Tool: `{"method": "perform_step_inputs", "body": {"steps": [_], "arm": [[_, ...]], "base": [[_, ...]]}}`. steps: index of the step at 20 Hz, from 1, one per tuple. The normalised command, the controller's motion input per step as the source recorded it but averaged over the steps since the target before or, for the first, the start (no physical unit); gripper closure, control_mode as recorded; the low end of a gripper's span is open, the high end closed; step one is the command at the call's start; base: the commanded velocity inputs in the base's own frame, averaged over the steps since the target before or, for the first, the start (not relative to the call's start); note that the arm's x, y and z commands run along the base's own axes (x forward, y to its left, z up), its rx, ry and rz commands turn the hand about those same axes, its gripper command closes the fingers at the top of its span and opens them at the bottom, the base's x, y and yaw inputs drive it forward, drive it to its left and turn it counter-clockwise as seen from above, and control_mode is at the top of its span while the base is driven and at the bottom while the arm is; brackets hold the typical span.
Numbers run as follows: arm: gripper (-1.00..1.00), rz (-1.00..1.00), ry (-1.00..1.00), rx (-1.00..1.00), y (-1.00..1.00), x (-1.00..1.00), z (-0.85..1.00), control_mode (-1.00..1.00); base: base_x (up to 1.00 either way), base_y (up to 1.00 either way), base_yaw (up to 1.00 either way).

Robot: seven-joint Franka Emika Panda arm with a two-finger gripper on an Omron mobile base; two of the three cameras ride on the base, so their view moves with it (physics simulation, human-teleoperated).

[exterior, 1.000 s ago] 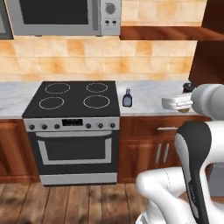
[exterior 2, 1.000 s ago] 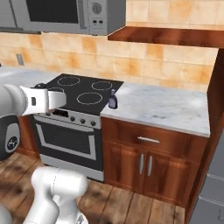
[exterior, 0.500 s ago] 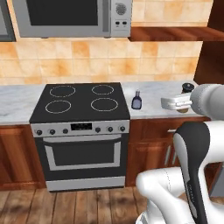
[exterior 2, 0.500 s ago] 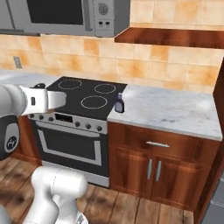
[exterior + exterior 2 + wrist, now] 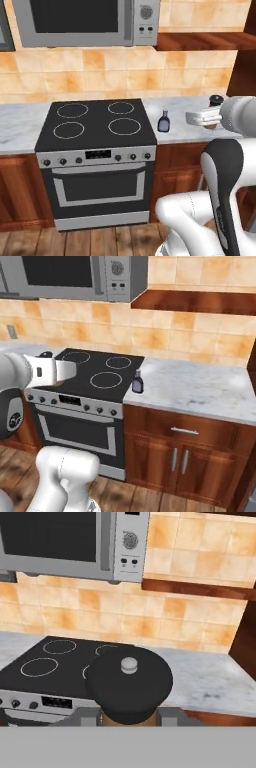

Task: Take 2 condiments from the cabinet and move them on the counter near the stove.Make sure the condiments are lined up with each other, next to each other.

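Sliding sideways, both base views now show the stove (image 5: 95, 125) further right than a second ago, though nothing on the counter (image 5: 200, 388) has itself moved. Nearest, the tool (image 5: 127, 714) is clamped on the tan shaker (image 5: 129, 684), dark cap up, held in front of the stove and counter. Beyond, the dark blue bottle (image 5: 163, 121) stands on the counter just beside the stove's right edge.

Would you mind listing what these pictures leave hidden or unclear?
- Tan shaker: hand view, its body hidden beneath its own dark cap.
- Gripper: left base view, fingertips masked by the white hand.
- Dark blue bottle: too small to read its label.
- Cabinet: right base view, interior cut off.
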Motion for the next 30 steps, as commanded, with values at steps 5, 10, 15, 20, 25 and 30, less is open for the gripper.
{"method": "perform_step_inputs", "body": {"steps": [5, 10, 15, 20, 25, 30], "arm": [[1.00, 0.00, 0.00, 0.00, 0.00, 0.00, 0.00, 1.00], [1.00, 0.00, 0.00, 0.00, 0.00, 0.00, 0.00, 1.00], [1.00, 0.00, 0.00, 0.00, 0.00, 0.00, 0.00, 1.00], [1.00, 0.00, 0.00, 0.00, 0.00, 0.00, 0.00, 1.00], [1.00, 0.00, 0.00, 0.00, 0.00, 0.00, 0.00, 1.00], [1.00, 0.00, 0.00, 0.00, 0.00, 0.00, 0.00, 1.00]], "base": [[0.49, 0.53, -0.06], [0.45, 0.54, -0.05], [0.48, 0.48, -0.04], [0.59, 0.35, -0.03], [0.54, 0.22, -0.02], [0.38, 0.16, -0.02]]}}
